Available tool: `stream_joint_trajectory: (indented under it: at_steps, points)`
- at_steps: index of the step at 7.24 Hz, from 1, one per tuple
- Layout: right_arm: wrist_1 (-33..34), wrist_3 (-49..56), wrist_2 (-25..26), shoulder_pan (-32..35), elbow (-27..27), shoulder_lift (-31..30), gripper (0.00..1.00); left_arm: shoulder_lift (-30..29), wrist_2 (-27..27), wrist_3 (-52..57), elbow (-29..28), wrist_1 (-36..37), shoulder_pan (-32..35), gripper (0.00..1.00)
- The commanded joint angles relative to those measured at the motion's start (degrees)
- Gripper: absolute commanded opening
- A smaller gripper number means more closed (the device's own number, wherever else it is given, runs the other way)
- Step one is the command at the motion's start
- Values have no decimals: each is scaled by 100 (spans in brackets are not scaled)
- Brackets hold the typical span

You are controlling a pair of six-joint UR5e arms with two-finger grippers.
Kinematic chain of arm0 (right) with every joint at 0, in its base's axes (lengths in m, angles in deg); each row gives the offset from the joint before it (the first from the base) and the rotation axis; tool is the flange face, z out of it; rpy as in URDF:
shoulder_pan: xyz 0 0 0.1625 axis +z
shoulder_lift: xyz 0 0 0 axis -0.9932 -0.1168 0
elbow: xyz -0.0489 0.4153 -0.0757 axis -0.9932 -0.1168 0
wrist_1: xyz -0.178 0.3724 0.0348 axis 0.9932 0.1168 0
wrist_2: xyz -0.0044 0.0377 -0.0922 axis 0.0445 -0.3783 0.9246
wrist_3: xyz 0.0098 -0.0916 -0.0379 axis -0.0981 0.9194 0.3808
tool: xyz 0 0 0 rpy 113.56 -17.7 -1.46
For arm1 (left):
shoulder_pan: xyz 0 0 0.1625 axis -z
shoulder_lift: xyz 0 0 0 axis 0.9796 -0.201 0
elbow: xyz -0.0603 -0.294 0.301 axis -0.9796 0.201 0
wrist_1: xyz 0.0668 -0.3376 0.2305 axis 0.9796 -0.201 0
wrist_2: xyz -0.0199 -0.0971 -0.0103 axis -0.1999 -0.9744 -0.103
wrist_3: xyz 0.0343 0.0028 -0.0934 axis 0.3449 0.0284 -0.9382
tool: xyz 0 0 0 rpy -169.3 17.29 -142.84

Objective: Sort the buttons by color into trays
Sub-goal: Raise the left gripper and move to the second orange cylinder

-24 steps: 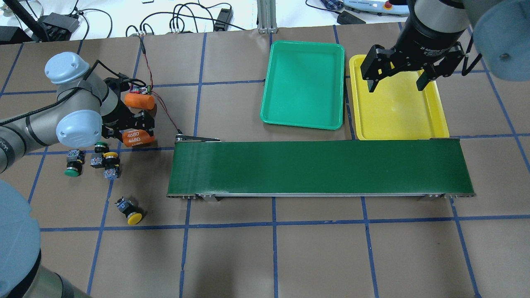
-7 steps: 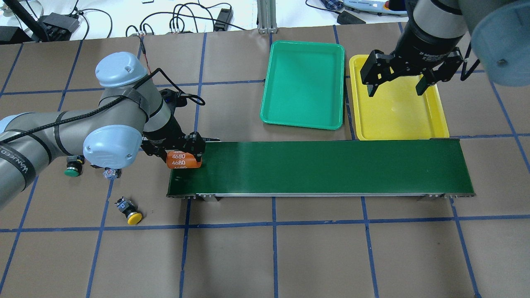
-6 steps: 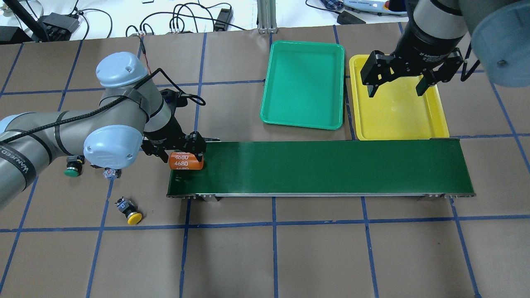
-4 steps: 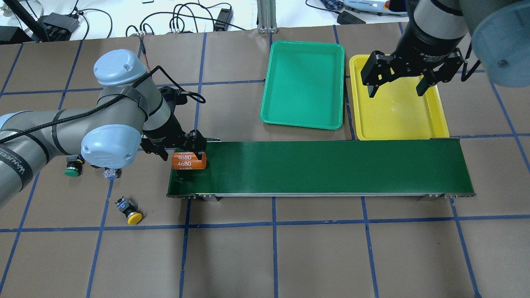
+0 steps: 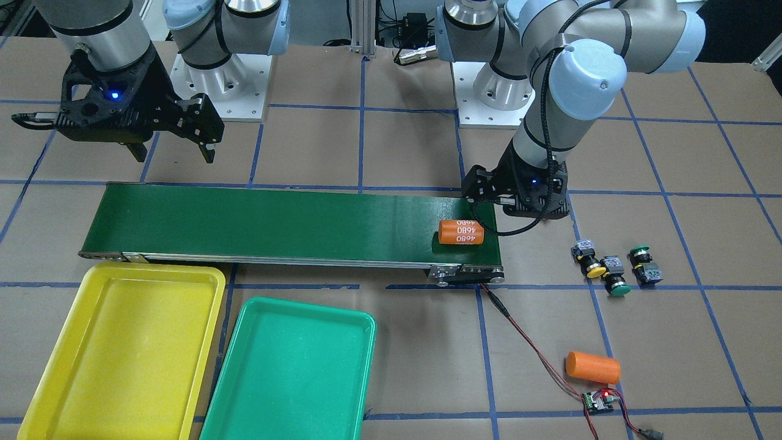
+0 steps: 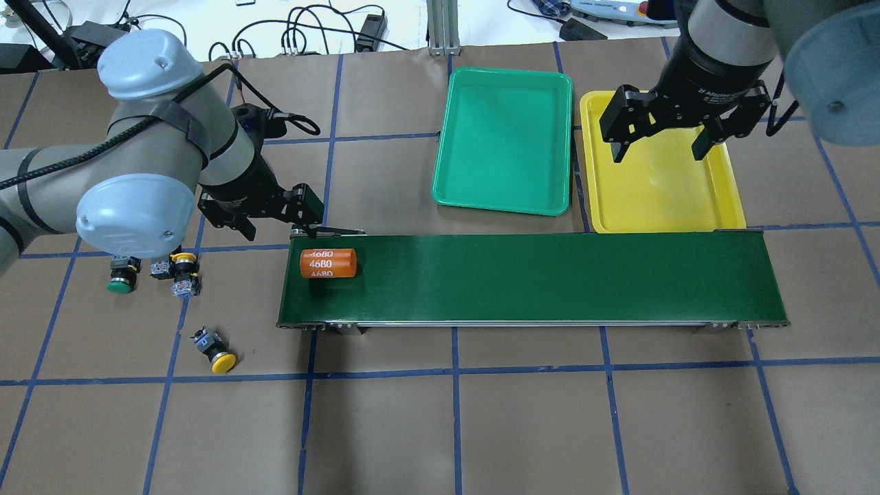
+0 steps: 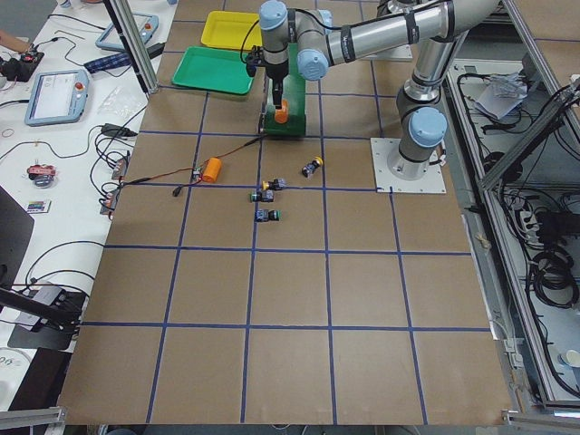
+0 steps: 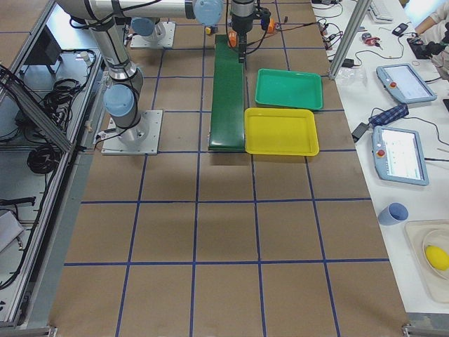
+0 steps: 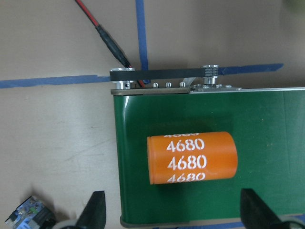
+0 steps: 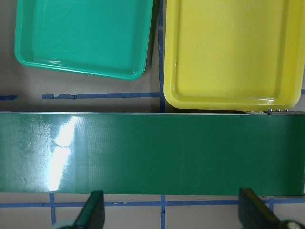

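Observation:
Three buttons lie in a cluster left of the belt: a green one [image 6: 120, 283], a yellow one [image 6: 183, 261] and another green one [image 5: 640, 252]. A further yellow button [image 6: 221, 361] lies alone nearer the front. The green tray [image 6: 505, 199] and yellow tray [image 6: 660, 206] are empty behind the belt. My left gripper [image 6: 271, 220] hangs open over the belt's left end, holding nothing; its fingertips [image 9: 95, 212] frame an orange cylinder [image 9: 190, 157]. My right gripper [image 6: 660, 141] hovers open above the yellow tray.
The dark-green conveyor belt [image 6: 550, 278] carries the orange "4680" cylinder [image 6: 328, 263] near its left end. A second orange cylinder [image 5: 592, 366] lies by a small circuit board [image 5: 595, 400] with red wiring. Cables and controllers sit beyond the table's far edge.
My left gripper carried the orange cylinder from the table onto the belt's left end, opened, and pulled back from it. The cylinder has drifted slightly right. My right gripper has barely moved.

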Motion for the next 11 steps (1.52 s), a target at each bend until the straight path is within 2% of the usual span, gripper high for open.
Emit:
stream_joint_trajectory:
  at_steps: [1, 2, 5, 9, 11]
  points:
    - [0, -1, 0, 0, -6, 0, 100, -154, 111, 101, -262, -2, -518, 100]
    - [0, -1, 0, 0, -6, 0, 100, -260, 216, 136, -341, 59, -756, 100]
    - [9, -10, -9, 26, 3, 0, 100, -743, 217, 241, -622, 568, -890, 100]
    - [9, -1, -9, 26, 3, 0, 100, -2024, 226, 426, -1605, 1289, -926, 100]
    - [9, -1, -9, 35, 3, 0, 100, -2631, 287, 724, -1887, 1719, -961, 100]
